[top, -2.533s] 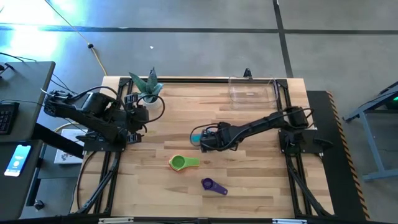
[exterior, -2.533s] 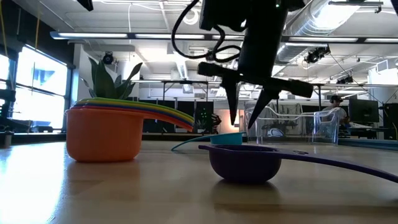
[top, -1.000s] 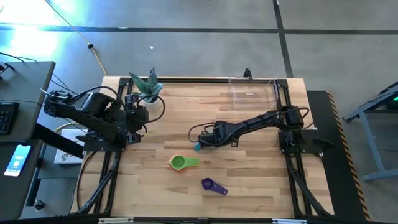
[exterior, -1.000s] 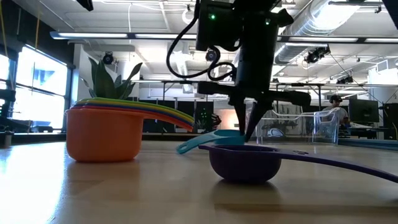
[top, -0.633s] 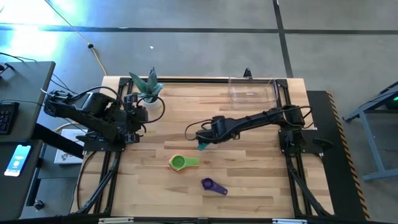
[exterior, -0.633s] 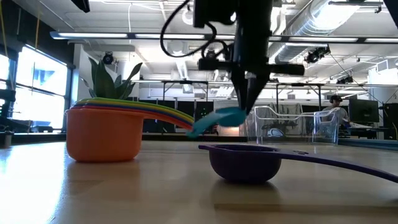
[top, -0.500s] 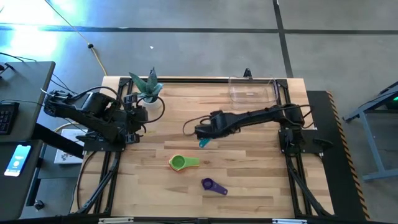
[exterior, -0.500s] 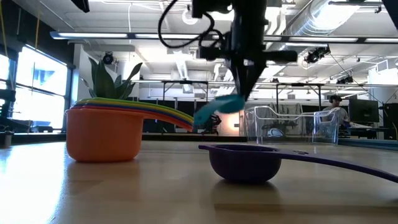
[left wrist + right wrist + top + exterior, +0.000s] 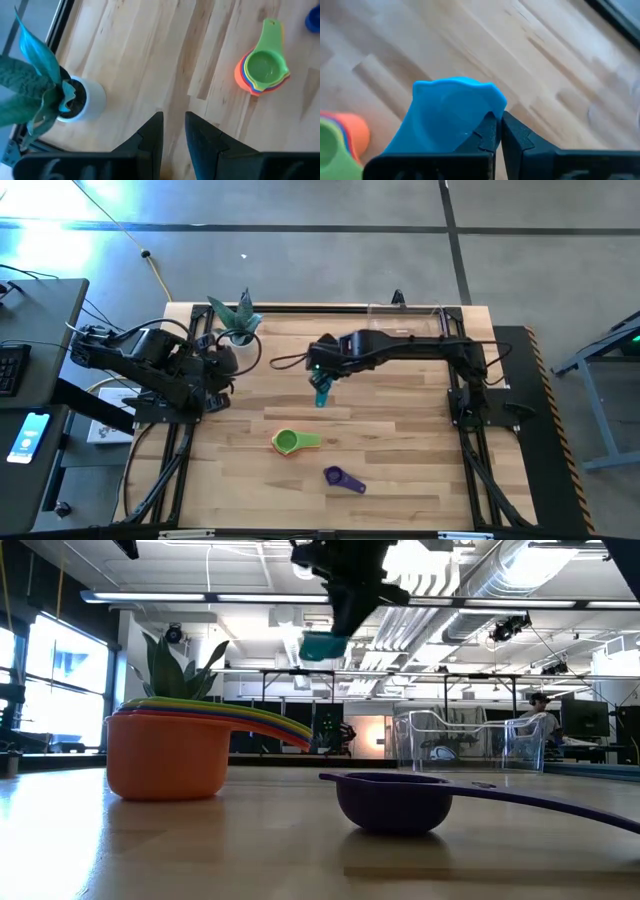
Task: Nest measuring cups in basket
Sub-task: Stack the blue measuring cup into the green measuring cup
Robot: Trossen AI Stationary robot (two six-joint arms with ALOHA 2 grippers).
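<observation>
My right gripper (image 9: 322, 376) hangs high over the middle of the table, shut on a teal measuring cup (image 9: 449, 116), which the low view shows well above the tabletop (image 9: 321, 645). A nested stack of cups, green on top and orange at the bottom (image 9: 291, 442), rests on its base near the front. A purple cup (image 9: 341, 478) sits alone in front of the stack. The clear basket (image 9: 405, 328) stands at the far right. My left gripper (image 9: 173, 131) waits at the table's left, open, with nothing between its fingers. My right gripper pinches the teal cup's bowl at its rim (image 9: 489, 113) between its two shut fingers (image 9: 512, 134). The fingers slant steeply down from above. The cup hangs tilted below them, lifted clear of the table.
A white pot with a green plant (image 9: 236, 322) stands at the far left corner, close to my left arm. Bare wooden tabletop (image 9: 400, 430) lies between the cups and the basket.
My right gripper has risen and gone toward the table's far edge, rolling its wrist as it went. The teal cup, then resting on the table and not yet held, has been gripped and lifted well clear.
</observation>
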